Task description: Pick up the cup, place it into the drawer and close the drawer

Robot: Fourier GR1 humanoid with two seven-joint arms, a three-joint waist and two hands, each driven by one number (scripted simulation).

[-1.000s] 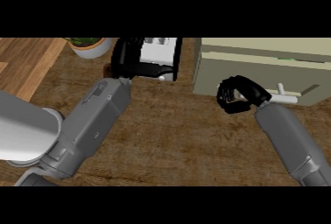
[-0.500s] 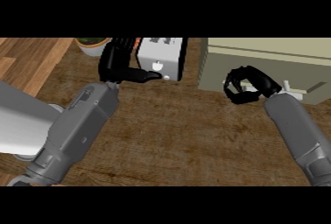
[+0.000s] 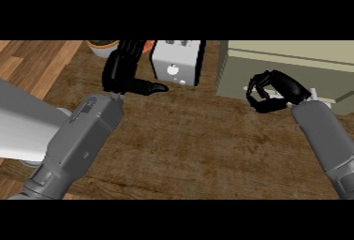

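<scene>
On the dark wooden desk point(image 3: 200, 140) two grey forearms come in from the near edge. The left hand point(image 3: 128, 70) is far out on the left side, its fingers running straight up toward the far edge and its thumb sticking out to the right, so it stands wide and holds nothing that I can see. Just behind its fingers there is a sliver of orange point(image 3: 148, 45), too little of it showing to say whether that is the cup; I cannot tell where the cup is otherwise. To the right of that hand, close beside the thumb, stands a white boxy appliance point(image 3: 177, 63) with a round knob on its front. Farther left, at the far edge, sits a pale round pot point(image 3: 101, 47) with something green in it. The right hand point(image 3: 275, 90) is over on the right, its fingers curled in narrow toward the palm, and part of a small white handle shows inside the curl. It hangs in front of a pale olive drawer unit point(image 3: 290, 63), right by the small white handle point(image 3: 314, 95) on that front. Whether the fingers touch the handle I cannot tell from here.
</scene>
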